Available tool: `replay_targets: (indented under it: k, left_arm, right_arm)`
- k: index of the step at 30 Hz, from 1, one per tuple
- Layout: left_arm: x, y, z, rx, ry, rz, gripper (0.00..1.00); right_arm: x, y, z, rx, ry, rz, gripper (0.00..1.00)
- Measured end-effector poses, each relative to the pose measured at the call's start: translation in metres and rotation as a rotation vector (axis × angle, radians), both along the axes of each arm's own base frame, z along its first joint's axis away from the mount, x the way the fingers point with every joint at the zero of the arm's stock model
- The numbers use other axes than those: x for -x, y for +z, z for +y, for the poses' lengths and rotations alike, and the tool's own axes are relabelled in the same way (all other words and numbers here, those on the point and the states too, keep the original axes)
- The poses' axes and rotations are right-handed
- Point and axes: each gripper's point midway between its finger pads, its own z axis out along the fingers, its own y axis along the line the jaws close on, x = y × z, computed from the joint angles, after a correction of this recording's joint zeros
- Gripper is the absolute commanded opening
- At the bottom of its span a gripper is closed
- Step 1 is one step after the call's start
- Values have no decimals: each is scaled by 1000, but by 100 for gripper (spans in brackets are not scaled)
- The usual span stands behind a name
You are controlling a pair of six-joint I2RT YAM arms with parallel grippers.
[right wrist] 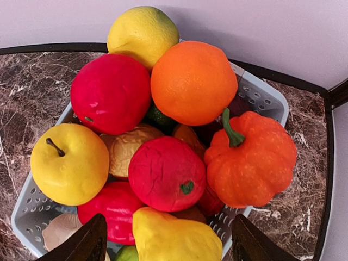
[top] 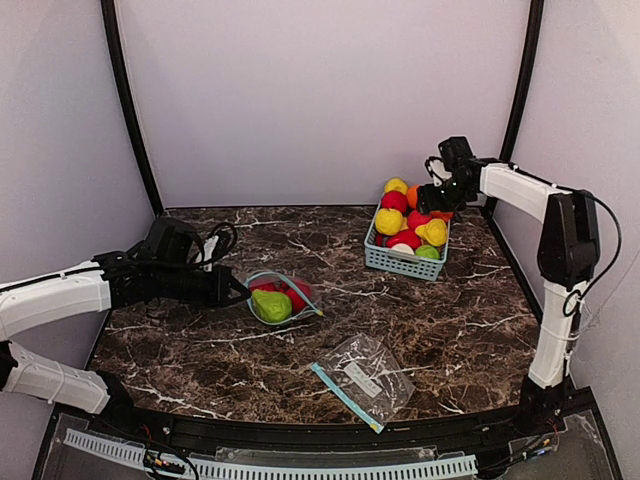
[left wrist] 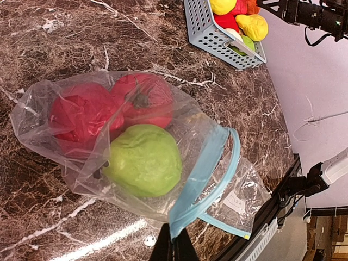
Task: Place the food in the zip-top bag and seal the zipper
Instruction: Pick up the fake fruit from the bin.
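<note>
Three fruits (left wrist: 142, 159) are bagged: two red, one green. Bag (top: 283, 297) lies left of centre, zipper (left wrist: 204, 168) unsealed, its edge clamped by the left gripper (left wrist: 173, 246). Right gripper (right wrist: 168, 228) is held over the basket (top: 400, 262), jaws apart, nothing gripped. Many fruits are left there. Judged under halfway: more loading and sealing remain. Second bag (top: 368, 375) lies unused up front.

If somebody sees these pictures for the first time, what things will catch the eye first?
First the light-blue slatted basket, far right on the table, heaped with glossy red, yellow and orange toy fruits under the open right gripper. Then the clear zip-top bag at centre-left, holding red fruits and a green fruit, its blue zipper edge pinched by the left gripper.
</note>
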Motion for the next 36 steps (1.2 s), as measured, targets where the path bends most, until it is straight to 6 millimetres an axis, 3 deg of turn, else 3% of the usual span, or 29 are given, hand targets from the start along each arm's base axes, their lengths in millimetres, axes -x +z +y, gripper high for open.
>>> replay_targets:
  k: [9,20,24,36]
  left_arm:
    - [-1,-3,1,-10,5,10,1]
    - [0,-6,4,-23,12,18,1]
    - [-1,-6,5,-28,16,18,1]
    - [0,-7,5,-30,17,18,1]
  right_arm:
    - [-26,-26,9,11,28,23,73]
    - [-39,-49,12,39,59,50,66]
    - [-41,-52,11,43,63,59,61]
    - [-47,-43,16,25,77,35,34]
